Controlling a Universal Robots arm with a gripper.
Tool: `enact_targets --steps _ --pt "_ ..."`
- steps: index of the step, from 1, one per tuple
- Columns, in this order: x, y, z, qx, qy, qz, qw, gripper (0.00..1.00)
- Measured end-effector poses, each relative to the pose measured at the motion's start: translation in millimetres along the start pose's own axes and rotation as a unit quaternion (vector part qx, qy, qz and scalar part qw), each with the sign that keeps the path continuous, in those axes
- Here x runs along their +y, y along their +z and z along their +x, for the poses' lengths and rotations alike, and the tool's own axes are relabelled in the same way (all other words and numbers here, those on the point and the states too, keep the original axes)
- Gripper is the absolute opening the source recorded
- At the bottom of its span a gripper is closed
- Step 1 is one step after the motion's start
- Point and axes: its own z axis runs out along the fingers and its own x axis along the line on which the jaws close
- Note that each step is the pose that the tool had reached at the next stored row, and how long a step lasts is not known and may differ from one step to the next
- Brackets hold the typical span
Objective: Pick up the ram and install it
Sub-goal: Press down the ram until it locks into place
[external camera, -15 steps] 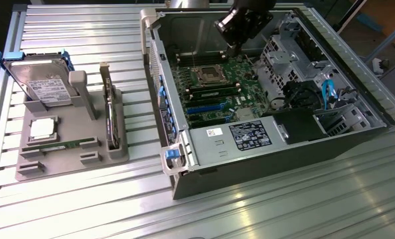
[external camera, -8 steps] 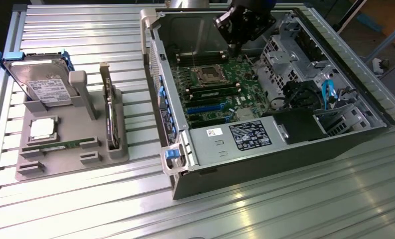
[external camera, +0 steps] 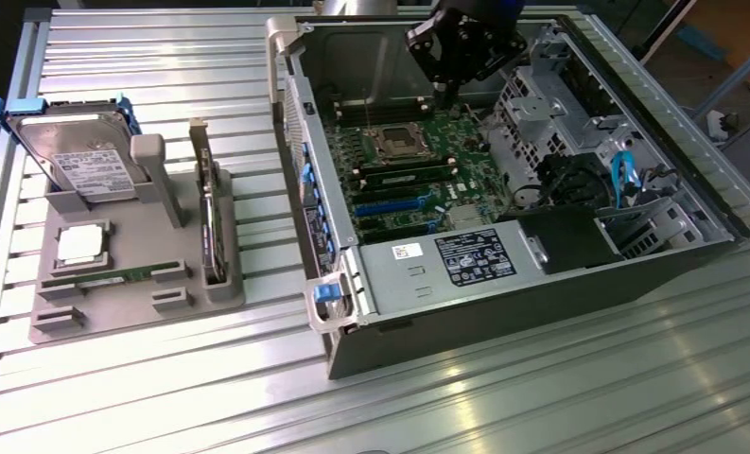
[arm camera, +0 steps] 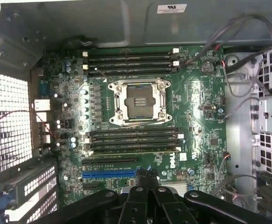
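A ram stick point(external camera: 125, 275), thin and green, lies in a slot at the front of the grey holder tray point(external camera: 135, 317) on the exterior view's left. My gripper point(external camera: 449, 98) hangs far from it, inside the open computer case point(external camera: 501, 312) above the motherboard point(arm camera: 196, 116). Its black fingers point(arm camera: 145, 174) are shut together with nothing between them. They point down near the blue expansion slot point(arm camera: 108, 176), just below the lower bank of memory slots point(arm camera: 133, 140). A second bank of memory slots point(arm camera: 129, 63) lies beyond the processor socket point(arm camera: 138, 101).
The tray also carries an upright hard drive point(external camera: 82, 156), a square silver processor point(external camera: 82, 243) and a dark expansion card point(external camera: 205, 213) on edge. Case walls, a drive cage point(external camera: 545, 113) and loose cables point(arm camera: 247, 56) surround the board. The ribbed metal table point(external camera: 539, 397) stretches in front.
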Motion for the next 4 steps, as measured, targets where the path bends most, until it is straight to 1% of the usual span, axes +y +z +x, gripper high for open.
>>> enact_targets --steps 4 --pt "0.0 0.0 0.0 0.0000 0.000 0.0000 1.0000 0.11"
